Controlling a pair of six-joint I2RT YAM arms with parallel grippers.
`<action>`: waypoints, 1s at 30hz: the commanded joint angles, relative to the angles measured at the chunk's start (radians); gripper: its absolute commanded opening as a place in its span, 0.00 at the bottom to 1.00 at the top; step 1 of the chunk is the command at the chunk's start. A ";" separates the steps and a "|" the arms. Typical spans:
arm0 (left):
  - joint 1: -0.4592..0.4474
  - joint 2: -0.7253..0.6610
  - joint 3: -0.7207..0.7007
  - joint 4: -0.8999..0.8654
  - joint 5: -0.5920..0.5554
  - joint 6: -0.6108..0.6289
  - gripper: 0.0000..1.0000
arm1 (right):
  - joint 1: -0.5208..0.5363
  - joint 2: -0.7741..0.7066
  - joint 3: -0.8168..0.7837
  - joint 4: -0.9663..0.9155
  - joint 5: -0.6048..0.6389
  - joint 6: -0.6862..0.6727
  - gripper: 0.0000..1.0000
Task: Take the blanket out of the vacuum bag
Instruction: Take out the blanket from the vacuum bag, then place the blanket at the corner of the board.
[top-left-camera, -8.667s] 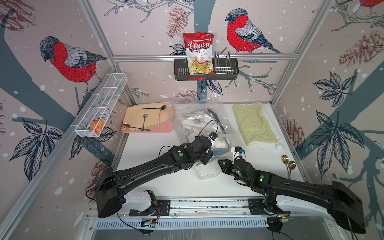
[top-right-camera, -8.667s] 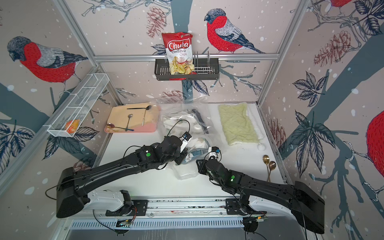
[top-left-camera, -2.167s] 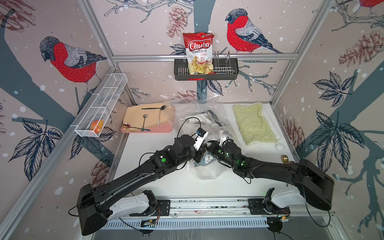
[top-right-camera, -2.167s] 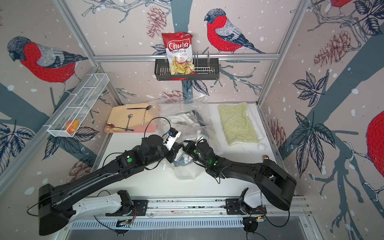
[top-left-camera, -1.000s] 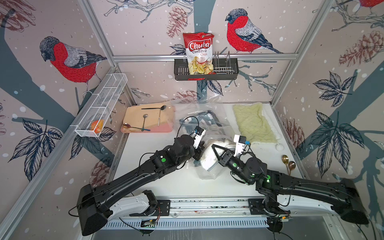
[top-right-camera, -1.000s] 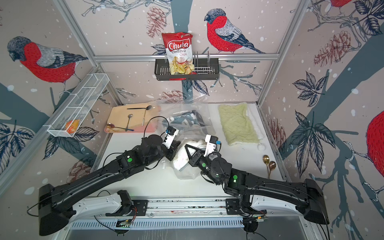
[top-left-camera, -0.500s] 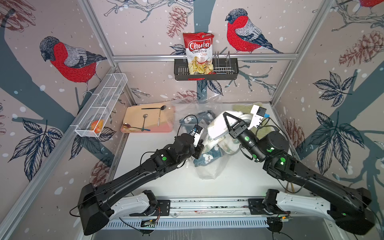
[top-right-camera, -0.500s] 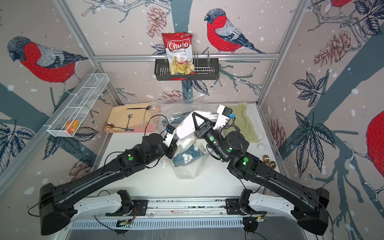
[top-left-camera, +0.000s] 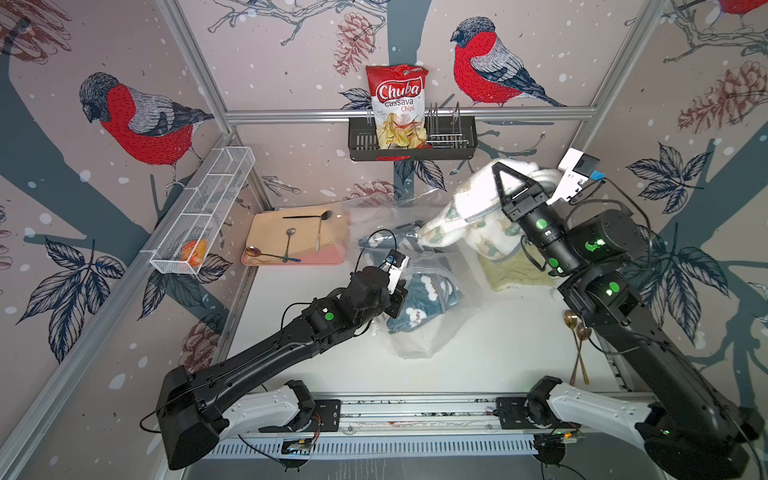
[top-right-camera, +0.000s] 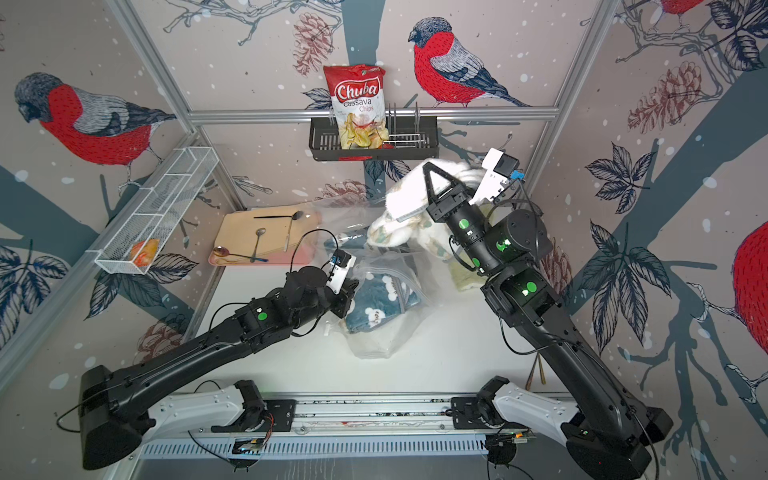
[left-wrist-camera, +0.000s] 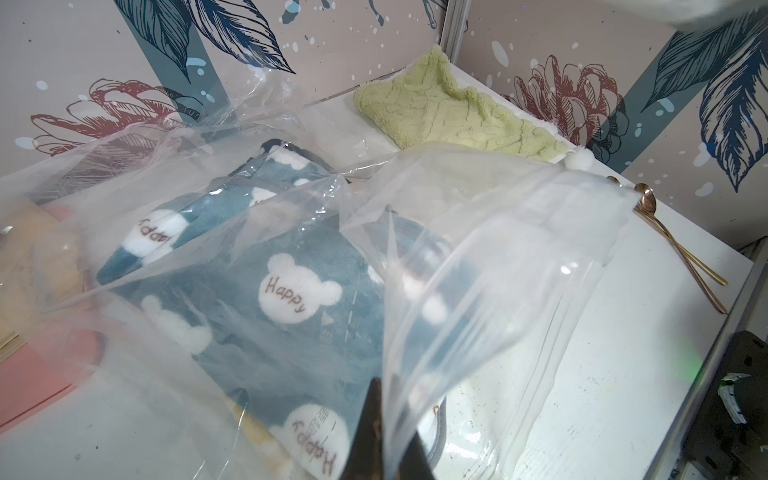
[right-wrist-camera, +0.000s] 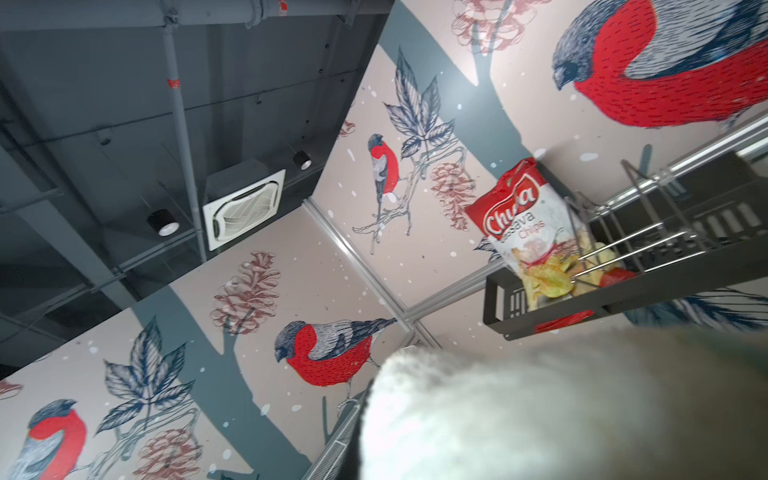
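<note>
Extraction in hand. Right gripper (top-left-camera: 497, 169) clamped on white fleece blanket (top-left-camera: 469, 208), raised high, tail hanging near vacuum bag (top-left-camera: 419, 343) on table (top-left-camera: 490, 361). Left gripper (left-wrist-camera: 376, 419) pinched on bag plastic. Blue bear-print blanket (top-left-camera: 428, 297) inside bag. Next: swing clear, lay down.

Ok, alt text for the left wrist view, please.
The left gripper is shut on an edge of the clear vacuum bag; a teal blanket with white "Happy" bear patches shows through the plastic. Farther off lie a green towel and two gold spoons.
</note>
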 joint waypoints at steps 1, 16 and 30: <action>0.003 -0.011 0.004 0.022 -0.007 0.002 0.00 | -0.133 -0.014 -0.042 -0.024 -0.190 0.074 0.00; 0.003 -0.028 0.001 0.028 0.008 0.008 0.00 | -0.820 -0.116 -0.426 0.088 -0.801 0.200 0.00; 0.003 -0.028 -0.004 0.039 0.006 0.025 0.00 | -0.870 0.249 -0.285 0.135 -0.796 0.074 0.00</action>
